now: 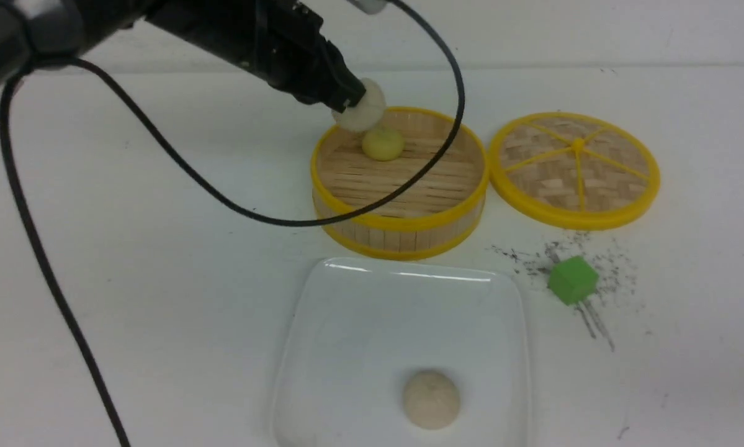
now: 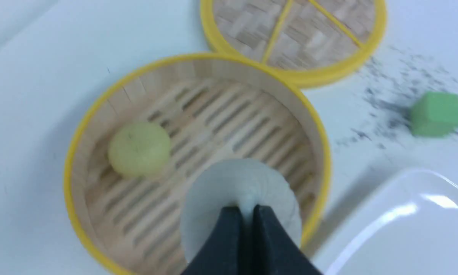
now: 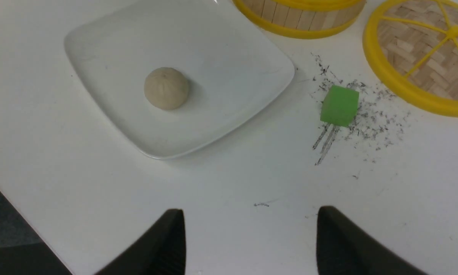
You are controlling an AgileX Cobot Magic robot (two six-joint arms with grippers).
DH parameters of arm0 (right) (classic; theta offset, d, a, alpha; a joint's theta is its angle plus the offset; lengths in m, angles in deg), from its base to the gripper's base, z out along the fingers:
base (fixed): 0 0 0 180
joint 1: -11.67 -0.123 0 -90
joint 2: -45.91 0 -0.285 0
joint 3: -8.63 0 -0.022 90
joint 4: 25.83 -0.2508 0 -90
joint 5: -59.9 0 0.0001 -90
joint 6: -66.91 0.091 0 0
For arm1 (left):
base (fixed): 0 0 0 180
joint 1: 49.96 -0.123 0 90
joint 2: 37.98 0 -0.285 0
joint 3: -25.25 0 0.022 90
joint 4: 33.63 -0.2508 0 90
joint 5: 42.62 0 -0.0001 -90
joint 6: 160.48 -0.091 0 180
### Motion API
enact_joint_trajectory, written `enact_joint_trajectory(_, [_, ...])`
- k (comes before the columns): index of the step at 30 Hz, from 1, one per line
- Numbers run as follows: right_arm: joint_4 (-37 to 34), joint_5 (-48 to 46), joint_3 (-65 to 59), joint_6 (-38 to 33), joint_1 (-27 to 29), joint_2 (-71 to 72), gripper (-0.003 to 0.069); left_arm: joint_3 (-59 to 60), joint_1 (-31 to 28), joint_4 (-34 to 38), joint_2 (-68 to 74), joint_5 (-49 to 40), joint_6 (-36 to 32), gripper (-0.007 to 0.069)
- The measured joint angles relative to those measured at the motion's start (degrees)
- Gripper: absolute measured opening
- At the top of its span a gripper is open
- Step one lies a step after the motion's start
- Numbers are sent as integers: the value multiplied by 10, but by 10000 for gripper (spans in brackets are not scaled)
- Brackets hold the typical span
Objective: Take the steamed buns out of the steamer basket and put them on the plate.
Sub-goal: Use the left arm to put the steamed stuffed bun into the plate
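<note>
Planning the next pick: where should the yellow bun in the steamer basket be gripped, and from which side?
Probably from straight above, pinching across its rounded sides: the yellow bun sits upright on the slats near the wall of the steamer basket, which blocks a sideways approach.

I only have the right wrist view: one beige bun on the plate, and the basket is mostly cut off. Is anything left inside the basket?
Observer: Yes, a pale yellow bun sits on the steamer basket floor.
Operator: And the third bun?
Observer: The left gripper is shut on the white bun, pinching its pleated top.
Operator: Is it over the plate yet?
Observer: No, it hangs over the basket, by the far rim; the plate holds only the beige one.
</note>
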Motion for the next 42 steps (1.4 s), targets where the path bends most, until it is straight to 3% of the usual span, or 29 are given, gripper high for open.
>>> enact_joint_trajectory(6, [-1, -3, 0, 0, 0, 0, 459, 0, 0, -106, -38, -151, 133, 24])
enact_joint_trajectory(9, [1, -4, 0, 0, 0, 0, 459, 7, 0, -104, -39, -178, 156, 25])
enact_joint_trajectory(12, [4, -5, 0, 0, 0, 0, 459, 42, 0, -57, -44, -180, 173, 26])
enact_joint_trajectory(15, [4, -8, 0, 0, 0, 0, 459, 112, 4, -9, -45, -178, 174, 26])
enact_joint_trajectory(24, [6, -14, 0, 0, 0, 3, 456, 257, 15, -4, -50, -172, 164, 31])
enact_joint_trajectory(42, [6, -31, 0, 0, 0, 3, 454, 263, 40, -2, -52, -165, 116, 45])
